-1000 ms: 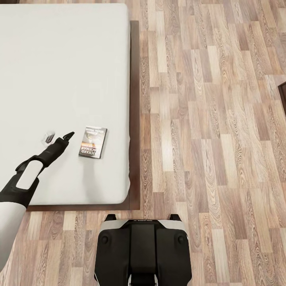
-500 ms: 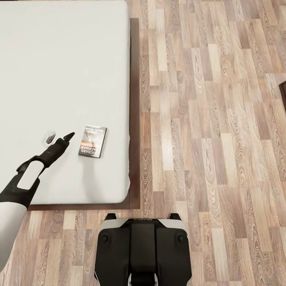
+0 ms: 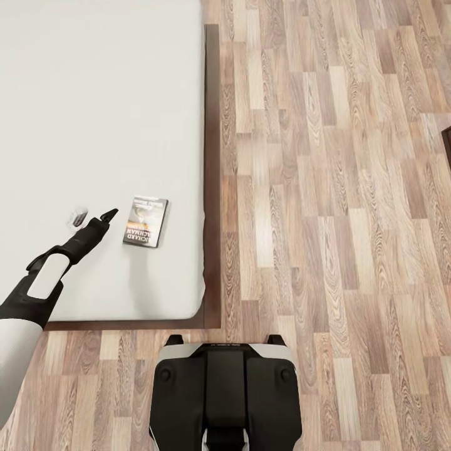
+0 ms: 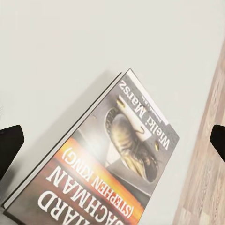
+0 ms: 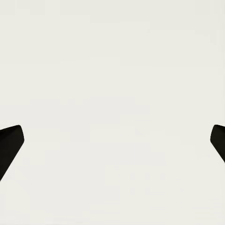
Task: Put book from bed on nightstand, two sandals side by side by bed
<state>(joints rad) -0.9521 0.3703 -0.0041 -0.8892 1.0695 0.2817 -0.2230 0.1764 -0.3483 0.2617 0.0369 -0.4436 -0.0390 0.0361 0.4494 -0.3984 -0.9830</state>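
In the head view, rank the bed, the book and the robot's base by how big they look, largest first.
1. The bed: it covers most of the picture's left half.
2. The robot's base: sits nearest the camera, so it probably looks larger than it is.
3. The book: smallest by far.

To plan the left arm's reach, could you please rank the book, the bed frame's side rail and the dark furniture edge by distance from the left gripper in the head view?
1. Book, on the mattress just beside the left gripper.
2. Side rail, past the mattress edge.
3. Dark furniture edge, far across the floor.
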